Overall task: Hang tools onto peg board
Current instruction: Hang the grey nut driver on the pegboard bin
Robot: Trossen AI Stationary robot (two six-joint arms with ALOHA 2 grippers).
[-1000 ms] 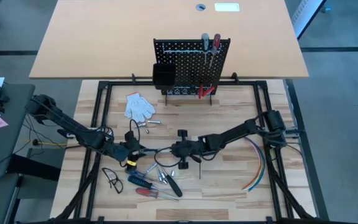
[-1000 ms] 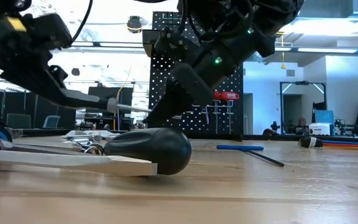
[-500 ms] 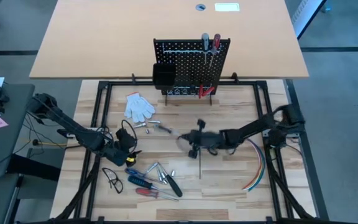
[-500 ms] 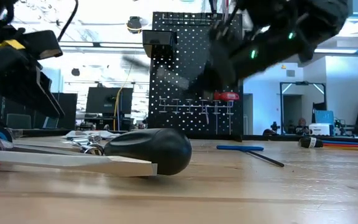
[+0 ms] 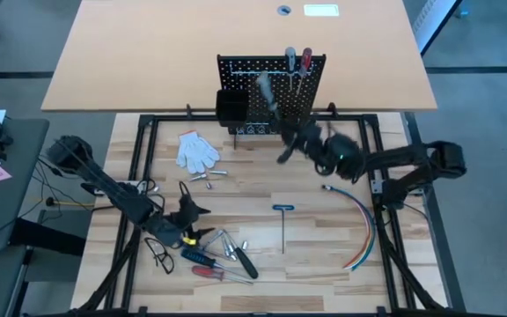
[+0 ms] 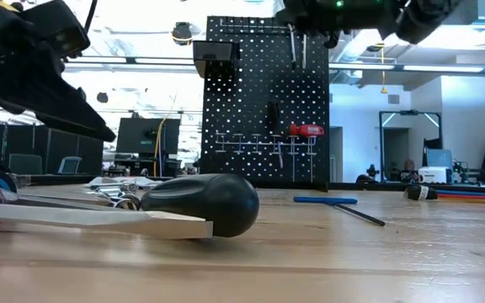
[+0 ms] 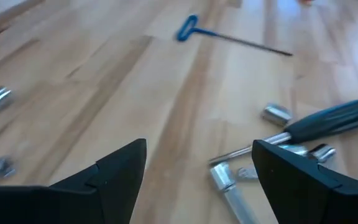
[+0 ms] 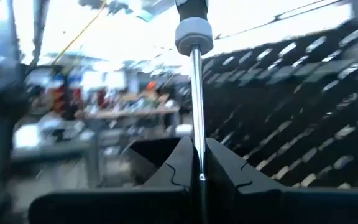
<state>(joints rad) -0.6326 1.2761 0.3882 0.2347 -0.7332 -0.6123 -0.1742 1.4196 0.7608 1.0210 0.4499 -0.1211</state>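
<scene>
Right gripper [image 8: 197, 177], upper centre, clamped on a screwdriver [image 8: 194, 93]: square it to the peg board [image 5: 271, 92], then lower gently.

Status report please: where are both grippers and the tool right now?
Right gripper shut on screwdriver, raised near peg board. Left gripper open, low over loose tools. Nothing in the way.

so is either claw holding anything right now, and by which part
The right claw is shut on a screwdriver, pinching its metal shaft. The left claw is open and empty.
</scene>
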